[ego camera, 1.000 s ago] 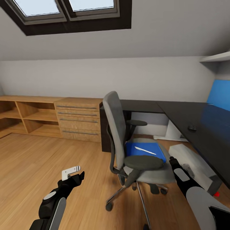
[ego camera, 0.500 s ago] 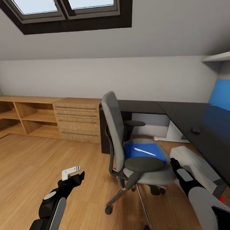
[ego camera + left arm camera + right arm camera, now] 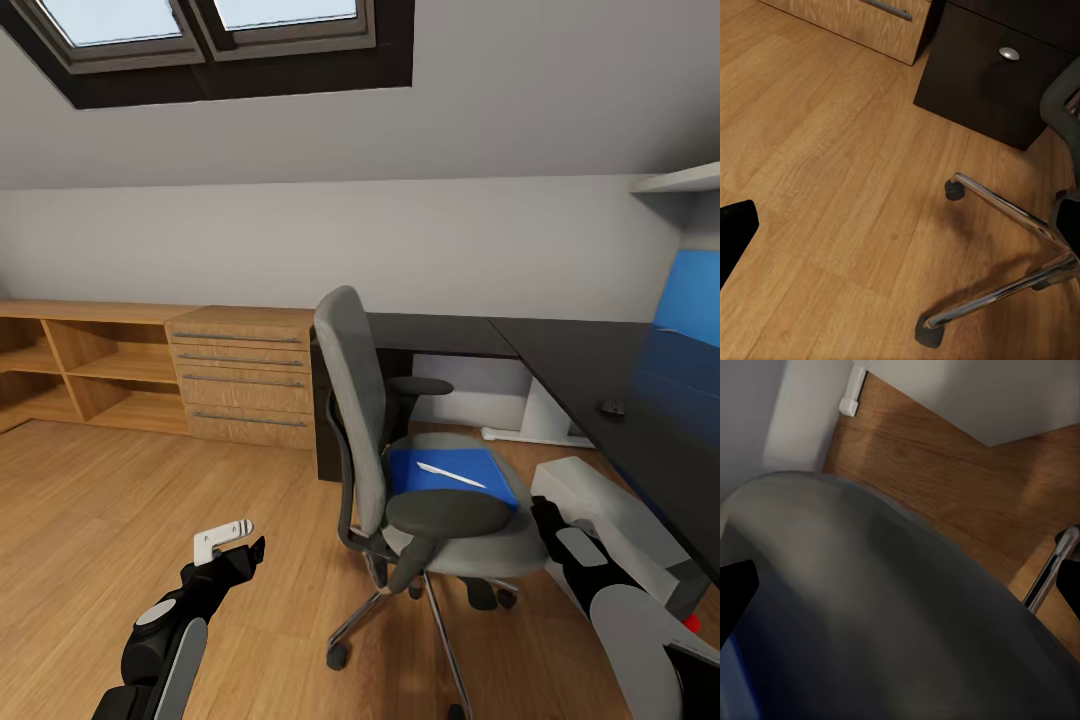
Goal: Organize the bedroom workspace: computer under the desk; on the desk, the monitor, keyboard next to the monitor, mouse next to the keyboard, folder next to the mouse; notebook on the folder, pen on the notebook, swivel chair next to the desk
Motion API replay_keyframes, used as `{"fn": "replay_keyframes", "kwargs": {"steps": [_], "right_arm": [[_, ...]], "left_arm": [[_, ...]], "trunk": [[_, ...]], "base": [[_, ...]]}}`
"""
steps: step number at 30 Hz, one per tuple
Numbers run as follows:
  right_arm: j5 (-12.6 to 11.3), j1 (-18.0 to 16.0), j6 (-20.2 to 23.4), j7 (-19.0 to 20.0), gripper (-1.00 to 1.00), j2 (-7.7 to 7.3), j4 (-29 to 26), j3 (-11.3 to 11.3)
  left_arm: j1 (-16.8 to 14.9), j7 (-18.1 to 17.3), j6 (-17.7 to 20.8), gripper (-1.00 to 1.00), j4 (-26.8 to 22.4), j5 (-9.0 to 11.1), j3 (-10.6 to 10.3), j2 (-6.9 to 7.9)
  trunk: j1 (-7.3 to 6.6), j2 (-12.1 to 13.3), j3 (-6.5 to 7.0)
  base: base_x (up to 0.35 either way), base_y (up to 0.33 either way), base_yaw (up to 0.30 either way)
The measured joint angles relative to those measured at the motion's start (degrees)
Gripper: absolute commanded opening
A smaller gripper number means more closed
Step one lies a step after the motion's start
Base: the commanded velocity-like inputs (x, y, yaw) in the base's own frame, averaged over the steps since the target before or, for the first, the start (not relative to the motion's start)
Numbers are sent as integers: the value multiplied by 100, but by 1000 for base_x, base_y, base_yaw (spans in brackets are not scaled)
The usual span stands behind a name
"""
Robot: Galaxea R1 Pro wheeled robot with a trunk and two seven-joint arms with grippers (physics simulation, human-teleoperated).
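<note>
Flat blue folder (image 3: 452,477) — thin pale pen (image 3: 450,474) atop — on grey upholstered swivel chair (image 3: 400,460)

Folder (image 3: 450,478) half hidden behind armrest (image 3: 447,513).

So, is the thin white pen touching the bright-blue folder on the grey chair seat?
Touching: the head view shows the pen lying flat on the folder.

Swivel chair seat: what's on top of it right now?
On the swivel chair seat lies the blue folder, with the pale pen on top. The near armrest covers the folder's front edge; no notebook can be made out.
</note>
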Motion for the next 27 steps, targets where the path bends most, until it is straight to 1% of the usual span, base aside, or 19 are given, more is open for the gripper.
{"fn": "replay_keyframes", "kwargs": {"steps": [3,7,14,27], "right_arm": [[9,0,0,-3,100,6,-1,1],[24,-1,1,-2,100,11,-1,3],[-16,4,0,-3,100,21,28,-4],[12,6,-1,-15,100,20,32,-13]], "left_arm": [[0,3,1,100,-1,1,0,0],[1,0,2,100,-2,1,1,0],[1,4,3,100,-2,1,6,0],[1,14,12,100,3,-4,13,0]], "trunk": [[0,0,0],[0,0,1],[1,1,13],[1,1,40]], "base": [[0,0,51],[0,0,180],[0,0,257],[0,0,264]]}}
